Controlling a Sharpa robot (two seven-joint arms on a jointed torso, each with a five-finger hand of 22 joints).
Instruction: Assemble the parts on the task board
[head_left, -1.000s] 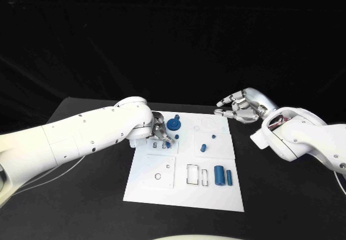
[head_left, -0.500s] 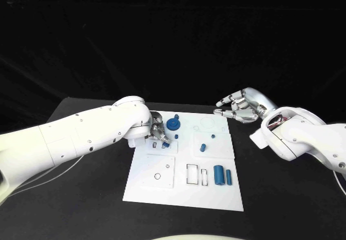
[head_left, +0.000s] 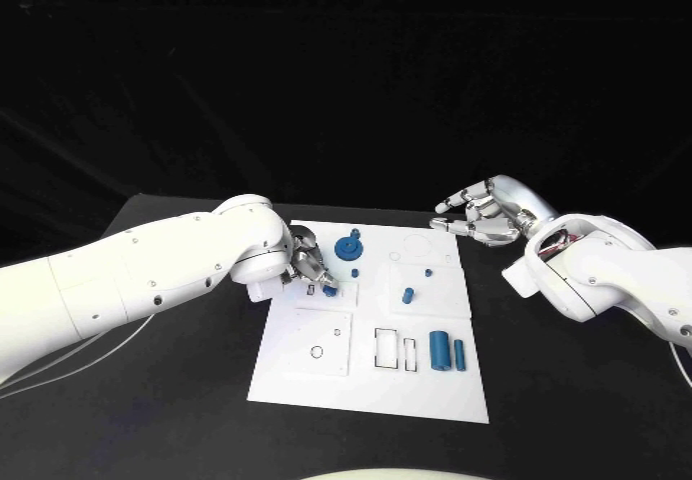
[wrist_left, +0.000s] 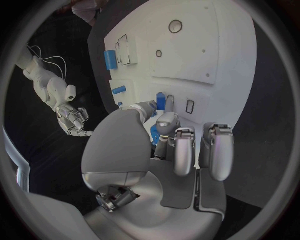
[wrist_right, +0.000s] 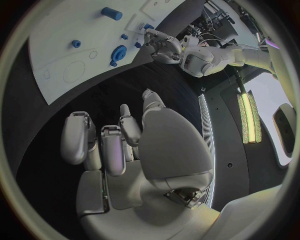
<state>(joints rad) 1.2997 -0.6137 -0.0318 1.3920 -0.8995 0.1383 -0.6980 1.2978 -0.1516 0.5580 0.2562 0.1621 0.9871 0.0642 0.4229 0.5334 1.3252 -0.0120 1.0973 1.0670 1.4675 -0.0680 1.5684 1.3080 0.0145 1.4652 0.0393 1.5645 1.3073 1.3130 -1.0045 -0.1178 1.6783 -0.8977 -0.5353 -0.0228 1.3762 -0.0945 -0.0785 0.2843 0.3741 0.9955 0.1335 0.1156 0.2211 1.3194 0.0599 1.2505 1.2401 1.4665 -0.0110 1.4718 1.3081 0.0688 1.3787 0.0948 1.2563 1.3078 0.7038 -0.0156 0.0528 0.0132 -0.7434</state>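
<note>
I see the white task board (head_left: 310, 385) flat in the middle of the black table (head_left: 159, 400). My left hand (head_left: 309, 262) is low over the board's far left part, fingers curled in close together around a small blue part (wrist_left: 154, 134); in the left wrist view that piece sits pinched between the thumb and a finger, just above a small rectangular slot (wrist_left: 189, 105) in the board. I can't tell whether the piece touches the board.

My right hand (head_left: 483, 215) hovers off the board's far right corner, over the dark table, holding nothing. Its fingers are curled inward but apart from each other; in the right wrist view the palm is empty.

On the board: a blue gear-shaped part (head_left: 348, 248) stands near the far edge, just beside the left hand. A small blue peg (head_left: 355, 272) is close in front of it. A short blue cylinder (head_left: 407, 295) lies near the middle, a tiny blue stud (head_left: 427, 271) beyond it. Toward the near right, a thick blue block (head_left: 438, 352) and a thinner blue bar (head_left: 459, 352) lie side by side, next to two empty rectangular outlines (head_left: 385, 348). A round hole (head_left: 316, 352) sits in the near left panel.
</note>
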